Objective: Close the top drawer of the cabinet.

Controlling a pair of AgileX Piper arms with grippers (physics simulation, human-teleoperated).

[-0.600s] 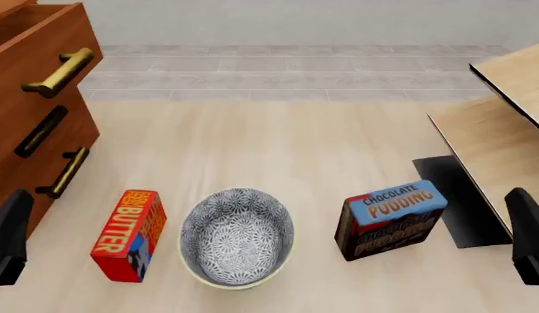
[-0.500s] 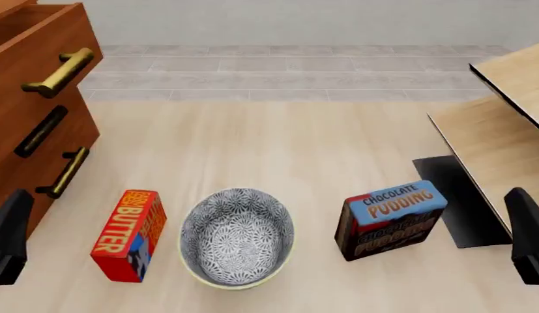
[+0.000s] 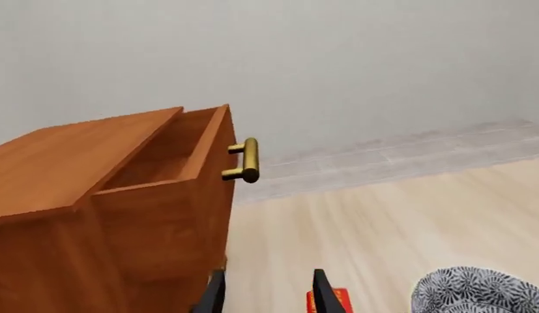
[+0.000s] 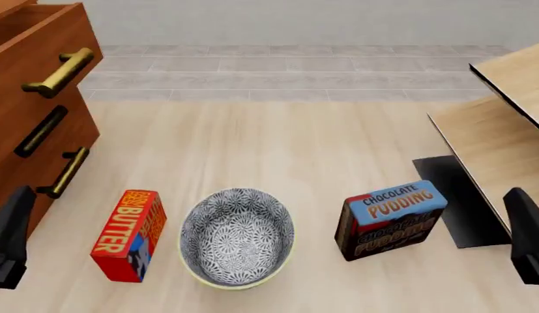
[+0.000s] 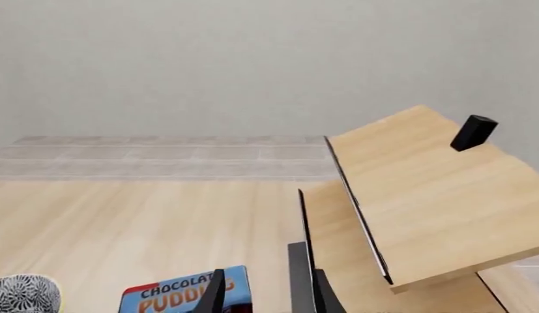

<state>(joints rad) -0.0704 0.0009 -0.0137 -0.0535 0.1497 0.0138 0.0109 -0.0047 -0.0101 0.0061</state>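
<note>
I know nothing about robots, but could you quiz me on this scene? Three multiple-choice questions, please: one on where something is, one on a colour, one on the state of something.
1. In the front view, what stands between the butter box and the chocolate pudding box?
A. a patterned bowl
B. a mug
C. a plate

2. What colour is the handle of the top drawer?
A. white
B. brass gold
C. blue

3. What state is the top drawer of the cabinet in?
A. fully shut
B. taken out and lying on the table
C. pulled out, open

Answers:
1. A, the patterned bowl sits on the table between the two boxes.
2. B, the bar handle shines brass gold against the reddish-brown wood.
3. C, the left wrist view looks down into the drawer's hollow inside, which juts out past the cabinet's top.
</note>
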